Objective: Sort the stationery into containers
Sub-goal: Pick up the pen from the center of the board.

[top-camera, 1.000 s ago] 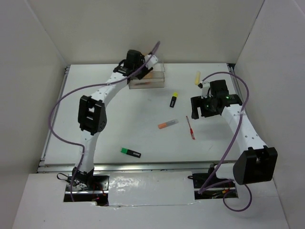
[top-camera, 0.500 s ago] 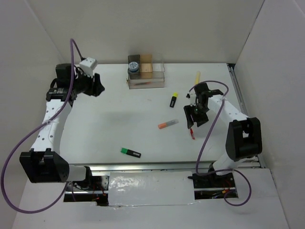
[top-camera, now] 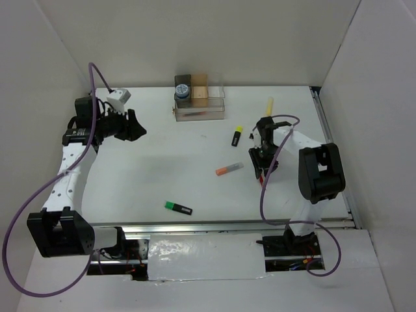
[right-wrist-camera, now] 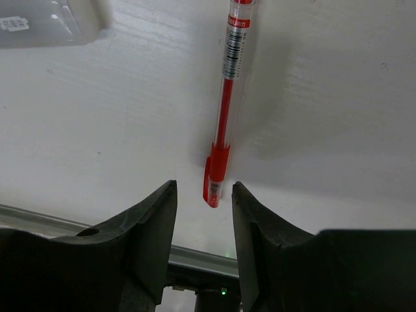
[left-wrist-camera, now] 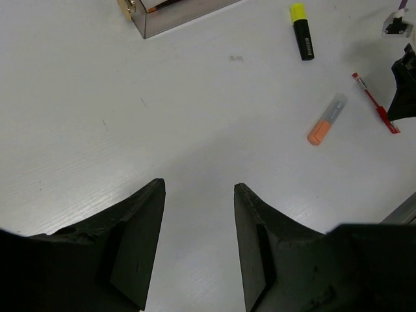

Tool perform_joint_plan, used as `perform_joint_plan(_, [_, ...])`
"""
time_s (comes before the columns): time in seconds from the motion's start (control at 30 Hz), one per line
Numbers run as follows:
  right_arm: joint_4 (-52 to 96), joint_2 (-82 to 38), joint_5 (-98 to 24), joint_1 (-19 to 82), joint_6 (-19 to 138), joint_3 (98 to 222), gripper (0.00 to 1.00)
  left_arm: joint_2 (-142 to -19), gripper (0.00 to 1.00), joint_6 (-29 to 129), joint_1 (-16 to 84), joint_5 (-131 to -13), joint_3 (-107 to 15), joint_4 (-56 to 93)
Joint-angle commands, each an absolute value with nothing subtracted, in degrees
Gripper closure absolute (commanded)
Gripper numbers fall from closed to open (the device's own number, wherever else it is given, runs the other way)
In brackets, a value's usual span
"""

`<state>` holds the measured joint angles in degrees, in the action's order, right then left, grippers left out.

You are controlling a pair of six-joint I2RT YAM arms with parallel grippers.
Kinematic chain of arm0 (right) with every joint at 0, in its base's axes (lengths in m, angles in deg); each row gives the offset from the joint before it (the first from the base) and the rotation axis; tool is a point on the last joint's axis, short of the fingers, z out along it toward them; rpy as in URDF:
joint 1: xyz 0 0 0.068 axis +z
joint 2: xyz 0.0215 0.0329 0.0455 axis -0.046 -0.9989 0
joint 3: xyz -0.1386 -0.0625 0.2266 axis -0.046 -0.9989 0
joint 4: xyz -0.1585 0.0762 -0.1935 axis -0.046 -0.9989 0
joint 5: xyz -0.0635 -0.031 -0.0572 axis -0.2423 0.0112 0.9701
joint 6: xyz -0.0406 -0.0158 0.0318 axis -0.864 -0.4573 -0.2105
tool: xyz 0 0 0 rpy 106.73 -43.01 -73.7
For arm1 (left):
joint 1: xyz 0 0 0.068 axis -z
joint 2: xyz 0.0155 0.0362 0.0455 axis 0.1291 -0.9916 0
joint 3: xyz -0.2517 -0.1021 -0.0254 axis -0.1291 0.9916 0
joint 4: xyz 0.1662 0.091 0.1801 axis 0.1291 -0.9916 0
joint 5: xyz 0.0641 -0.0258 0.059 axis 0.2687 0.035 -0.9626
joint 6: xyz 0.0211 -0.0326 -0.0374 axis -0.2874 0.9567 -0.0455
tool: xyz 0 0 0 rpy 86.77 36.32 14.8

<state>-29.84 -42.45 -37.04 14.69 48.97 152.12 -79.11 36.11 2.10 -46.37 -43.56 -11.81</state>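
The organiser [top-camera: 218,116], well ahead of the left gripper [left-wrist-camera: 198,188] with its jaws parted, held the tin [top-camera: 183,90] in a rear compartment and something red in its front tray. The right gripper [right-wrist-camera: 203,190], jaws apart, straddled the red pen [right-wrist-camera: 224,110] at its end.

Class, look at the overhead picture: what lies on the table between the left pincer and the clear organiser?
Nothing. From the left pincer to the organiser the table is bare, as the top view shows; the left wrist view agrees.
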Motion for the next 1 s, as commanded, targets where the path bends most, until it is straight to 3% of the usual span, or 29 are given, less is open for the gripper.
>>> perform_joint_plan(0.0, [-27.8,-43.71,-35.05,15.29,50.1,154.07,0.53,-78.92,0.41,37.69,1.27,-42.82,-42.63,-9.22])
perform_joint_plan(0.37, [-26.83,-48.82,-33.82,15.56,50.8,156.09,0.54,-79.27,0.41,37.6,0.12,-40.27,-40.96,-9.13])
perform_joint_plan(0.57, [-26.48,-50.57,-33.99,15.47,50.63,156.53,0.71,-77.44,0.41,37.43,0.12,-40.18,-39.81,-9.48])
perform_joint_plan(0.73, [-27.96,-49.1,-34.78,15.64,49.67,157.4,1.0,-75.06,0.41,36.72,0.12,-40.53,-38.41,-9.66])
perform_joint_plan(0.97, [-35.7,-43.72,-27.86,20.12,36.6,172.15,1.0,-71.01,0.41,36.11,-0.05,-40.0,-35.25,-8.26])
